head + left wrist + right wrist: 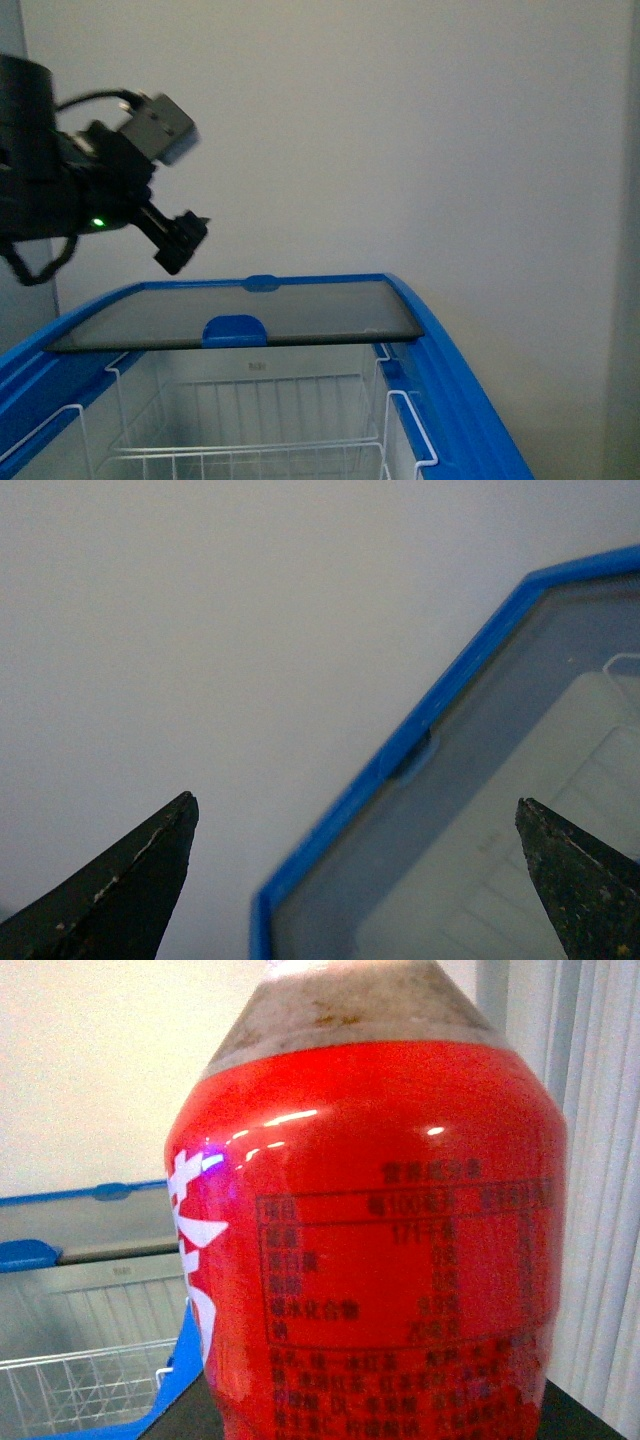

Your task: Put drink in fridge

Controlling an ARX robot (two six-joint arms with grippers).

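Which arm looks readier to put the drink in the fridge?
The right: the bottle fills its wrist view, apparently in its grasp. The left end effector hangs open and empty above the fridge.

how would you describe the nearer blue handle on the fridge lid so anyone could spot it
Find the fridge, a white chest cooler with a blue rim. A dark glass panel covers its far part; the handle is the blue grip midway along that panel's near edge, above the wire basket. It is larger and nearer than the blue tab on the far rim.
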